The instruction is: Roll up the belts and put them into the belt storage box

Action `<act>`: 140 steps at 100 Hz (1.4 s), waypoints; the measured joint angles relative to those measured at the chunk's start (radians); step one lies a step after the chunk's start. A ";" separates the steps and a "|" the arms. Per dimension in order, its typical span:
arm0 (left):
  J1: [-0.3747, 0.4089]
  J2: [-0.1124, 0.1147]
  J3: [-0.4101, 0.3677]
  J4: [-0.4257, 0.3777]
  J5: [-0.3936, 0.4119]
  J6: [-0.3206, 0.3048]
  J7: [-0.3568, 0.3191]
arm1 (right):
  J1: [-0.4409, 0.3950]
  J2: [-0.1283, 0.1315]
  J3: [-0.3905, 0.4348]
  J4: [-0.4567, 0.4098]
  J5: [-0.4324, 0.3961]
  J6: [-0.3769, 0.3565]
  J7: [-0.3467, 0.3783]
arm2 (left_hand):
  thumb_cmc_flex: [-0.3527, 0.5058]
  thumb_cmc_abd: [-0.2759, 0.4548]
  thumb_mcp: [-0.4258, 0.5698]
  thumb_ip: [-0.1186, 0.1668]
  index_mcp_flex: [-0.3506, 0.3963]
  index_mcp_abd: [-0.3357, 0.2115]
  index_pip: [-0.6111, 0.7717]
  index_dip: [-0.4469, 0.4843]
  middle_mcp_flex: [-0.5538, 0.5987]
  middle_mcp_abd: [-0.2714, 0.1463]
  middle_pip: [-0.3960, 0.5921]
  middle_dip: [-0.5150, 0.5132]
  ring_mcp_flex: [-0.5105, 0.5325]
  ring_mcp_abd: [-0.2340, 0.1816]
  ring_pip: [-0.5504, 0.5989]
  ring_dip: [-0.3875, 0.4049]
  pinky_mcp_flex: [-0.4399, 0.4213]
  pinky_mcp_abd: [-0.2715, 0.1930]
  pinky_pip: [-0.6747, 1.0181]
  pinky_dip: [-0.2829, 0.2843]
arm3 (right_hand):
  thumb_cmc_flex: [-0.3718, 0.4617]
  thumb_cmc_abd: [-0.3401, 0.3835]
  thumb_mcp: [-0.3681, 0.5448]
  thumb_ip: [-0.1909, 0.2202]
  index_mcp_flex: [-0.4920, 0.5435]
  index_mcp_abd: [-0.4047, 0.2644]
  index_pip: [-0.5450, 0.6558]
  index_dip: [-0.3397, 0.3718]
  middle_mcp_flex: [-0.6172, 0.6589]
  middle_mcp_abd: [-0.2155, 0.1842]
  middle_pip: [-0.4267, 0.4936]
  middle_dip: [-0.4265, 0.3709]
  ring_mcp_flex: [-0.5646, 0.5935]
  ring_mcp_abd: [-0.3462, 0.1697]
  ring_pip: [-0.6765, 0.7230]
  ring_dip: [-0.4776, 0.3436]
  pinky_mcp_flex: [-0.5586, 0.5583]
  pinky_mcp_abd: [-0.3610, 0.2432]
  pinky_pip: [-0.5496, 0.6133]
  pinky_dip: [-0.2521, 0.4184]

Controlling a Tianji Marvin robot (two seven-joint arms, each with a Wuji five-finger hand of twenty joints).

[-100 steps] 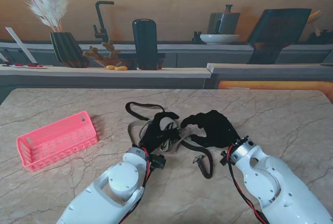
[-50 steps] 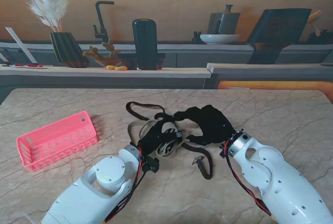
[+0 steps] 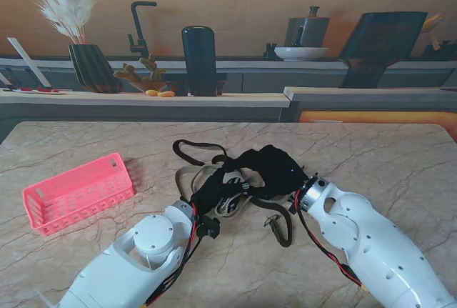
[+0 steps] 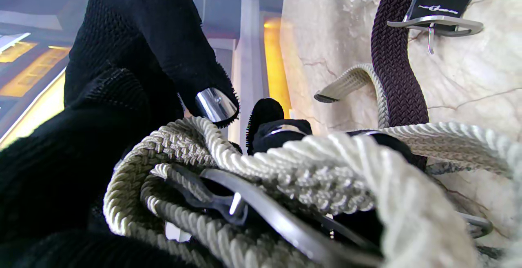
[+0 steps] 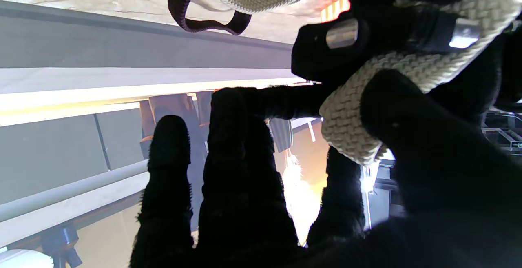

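Note:
A cream braided belt (image 3: 230, 199) lies partly coiled mid-table, tangled with a dark brown belt (image 3: 191, 152) whose buckle end (image 3: 273, 221) trails nearer to me. My left hand (image 3: 212, 191) is shut on the cream coil (image 4: 261, 186), with the coil's buckle (image 4: 244, 202) showing inside the grip. My right hand (image 3: 270, 170) reaches over from the right. Its thumb and forefinger pinch the cream belt (image 5: 367, 109) while its other fingers (image 5: 240, 186) stay stretched out. The pink belt storage box (image 3: 78, 192) stands at the left, apart from both hands.
Past the table's far edge (image 3: 228, 123) a counter holds a dark vase (image 3: 91, 66), a black canister (image 3: 198, 59) and a bowl (image 3: 301, 53). The dark belt's metal buckle (image 4: 434, 23) lies on bare marble beside the coil.
My right hand has moved left across the belts and now sits against the left hand at the cream coil. The left arm swung slightly left while keeping its hold.

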 measured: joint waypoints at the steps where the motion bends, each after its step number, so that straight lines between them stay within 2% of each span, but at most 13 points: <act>1: 0.000 0.000 0.000 0.000 -0.002 0.000 0.000 | 0.002 0.000 -0.002 0.002 0.000 0.000 -0.002 | 0.000 0.000 0.000 0.000 0.000 0.000 0.000 0.000 0.000 0.000 0.000 0.000 0.000 0.000 0.002 0.000 0.000 0.000 0.000 0.000 | 0.000 -0.001 0.006 0.000 0.009 0.001 0.002 0.000 0.003 0.000 0.000 0.000 0.001 -0.001 0.000 0.000 0.004 0.000 0.001 0.000; 28: 0.004 -0.002 0.004 0.008 -0.045 0.000 -0.003 | 0.053 -0.007 -0.063 0.058 0.022 -0.003 -0.047 | 0.000 0.000 0.000 0.000 -0.007 0.056 -0.002 -0.011 0.000 0.000 0.000 0.000 0.000 -0.008 0.015 0.000 0.000 0.000 0.000 -0.011 | -0.016 -0.012 0.036 -0.003 0.108 0.006 0.045 0.018 0.126 0.001 0.020 0.000 0.074 -0.012 0.030 0.002 0.036 -0.010 0.025 0.000; 48: 0.013 -0.006 0.006 0.010 -0.062 0.000 0.010 | 0.080 -0.018 -0.093 0.090 0.054 -0.004 -0.057 | 0.000 0.000 0.000 0.000 -0.003 0.086 -0.003 -0.013 0.000 0.000 0.000 0.000 0.000 -0.008 0.015 0.000 0.002 0.000 0.000 -0.012 | -0.003 -0.024 0.033 -0.129 0.210 0.006 0.122 -0.039 0.227 0.001 0.024 -0.007 0.130 -0.013 0.049 0.012 0.058 -0.010 0.057 -0.022; 82: 0.033 -0.009 0.003 0.011 -0.055 0.000 0.046 | 0.129 -0.017 -0.131 0.107 0.134 -0.021 0.085 | 0.000 0.000 0.000 0.000 0.000 0.209 -0.003 -0.012 0.000 0.000 0.000 0.009 0.000 -0.008 0.028 -0.001 0.017 0.000 0.014 -0.013 | 0.035 -0.085 0.031 -0.129 0.293 0.044 0.145 -0.109 0.268 0.031 0.000 -0.023 0.157 -0.006 0.049 0.012 0.059 -0.010 0.060 -0.032; 98: 0.037 -0.009 0.003 0.012 -0.051 -0.001 0.049 | 0.158 -0.018 -0.168 0.136 0.156 -0.023 0.074 | 0.000 0.000 -0.001 0.000 0.019 0.278 0.001 -0.012 0.001 0.000 0.000 0.009 0.000 -0.007 0.037 -0.006 0.019 0.000 0.015 -0.013 | 0.064 -0.097 0.000 -0.152 0.395 0.044 0.180 -0.154 0.361 0.034 -0.020 -0.023 0.228 0.009 0.076 0.032 0.079 -0.008 0.073 -0.033; 103: 0.037 -0.009 0.003 0.012 -0.051 -0.003 0.051 | 0.161 -0.023 -0.171 0.145 0.165 -0.022 0.060 | 0.000 0.002 -0.020 0.000 0.020 0.278 0.002 -0.012 -0.004 0.000 -0.004 -0.003 -0.002 0.009 -0.003 -0.011 -0.028 0.010 0.005 -0.013 | 0.065 -0.113 -0.002 -0.152 0.419 0.044 0.180 -0.176 0.376 0.027 -0.020 -0.023 0.229 0.010 0.085 0.039 0.083 -0.008 0.077 -0.033; 108: 0.037 -0.010 0.003 0.012 -0.047 -0.007 0.056 | 0.157 -0.029 -0.167 0.146 0.186 -0.011 0.060 | 0.004 0.014 -0.058 0.000 0.021 0.278 0.002 -0.012 -0.038 0.000 -0.048 -0.025 -0.072 0.060 -0.095 -0.011 -0.133 0.062 -0.068 0.001 | 0.073 -0.138 -0.002 -0.152 0.435 0.043 0.185 -0.197 0.387 0.016 -0.020 -0.023 0.238 0.010 0.093 0.039 0.083 -0.008 0.081 -0.033; 118: 0.037 -0.016 0.003 0.012 -0.015 -0.025 0.092 | 0.117 -0.044 -0.130 0.113 0.214 0.071 0.065 | 0.006 0.067 -0.136 0.001 0.043 0.278 0.000 -0.026 -0.099 0.000 -0.156 -0.084 -0.248 0.167 -0.338 -0.027 -0.355 0.133 -0.271 0.004 | 0.075 -0.148 -0.002 -0.152 0.445 0.035 0.186 -0.216 0.388 -0.079 -0.034 -0.028 0.225 0.006 0.088 0.039 0.083 0.005 0.085 -0.034; 121: 0.036 -0.020 0.003 0.011 -0.003 -0.028 0.110 | 0.101 -0.048 -0.118 0.096 0.207 0.102 0.057 | 0.006 0.080 -0.151 0.002 0.043 0.278 -0.009 -0.026 -0.107 0.000 -0.175 -0.099 -0.284 0.187 -0.380 -0.037 -0.400 0.141 -0.302 0.002 | 0.075 -0.148 -0.002 -0.152 0.445 0.035 0.186 -0.216 0.416 -0.078 -0.018 -0.023 0.225 0.006 0.088 0.039 0.083 0.005 0.085 -0.034; 122: 0.036 -0.021 0.003 0.011 0.001 -0.028 0.116 | 0.095 -0.048 -0.115 0.091 0.202 0.112 0.052 | 0.006 0.088 -0.158 0.002 0.043 0.272 -0.011 -0.026 -0.107 0.001 -0.182 -0.102 -0.294 0.192 -0.390 -0.039 -0.411 0.142 -0.308 0.000 | 0.075 -0.148 -0.002 -0.152 0.445 0.035 0.186 -0.216 0.423 -0.078 -0.017 -0.022 0.225 0.006 0.088 0.039 0.083 0.005 0.085 -0.034; 126: 0.036 -0.024 0.000 0.008 0.012 -0.030 0.130 | 0.076 -0.051 -0.103 0.074 0.179 0.143 0.029 | 0.016 0.097 -0.177 0.003 0.040 0.051 -0.037 -0.039 -0.133 0.002 -0.210 -0.117 -0.319 0.210 -0.428 -0.047 -0.445 0.147 -0.330 -0.005 | 0.076 -0.148 -0.002 -0.152 0.445 0.035 0.187 -0.216 0.494 -0.099 0.064 0.006 0.232 0.006 0.088 0.039 0.083 0.005 0.086 -0.034; 132: 0.036 -0.029 -0.009 0.000 0.017 -0.032 0.134 | 0.054 -0.053 -0.094 0.069 0.148 0.167 -0.024 | 0.016 0.116 -0.200 0.003 0.041 -0.021 -0.050 -0.039 -0.133 0.015 -0.230 -0.134 -0.349 0.224 -0.454 -0.051 -0.484 0.147 -0.354 -0.013 | 0.076 -0.148 -0.002 -0.152 0.445 0.035 0.192 -0.216 0.511 -0.099 0.095 0.016 0.237 0.006 0.088 0.039 0.083 0.006 0.086 -0.034; 140: 0.033 -0.030 -0.015 -0.007 0.024 -0.032 0.134 | 0.034 -0.055 -0.081 0.067 0.128 0.181 -0.075 | 0.030 0.134 -0.232 0.003 0.049 -0.039 -0.061 -0.039 -0.134 0.038 -0.262 -0.153 -0.381 0.236 -0.498 -0.068 -0.527 0.153 -0.384 -0.032 | 0.076 -0.148 -0.002 -0.152 0.445 0.035 0.193 -0.216 0.519 -0.102 0.102 0.016 0.237 0.006 0.088 0.039 0.083 0.011 0.089 -0.034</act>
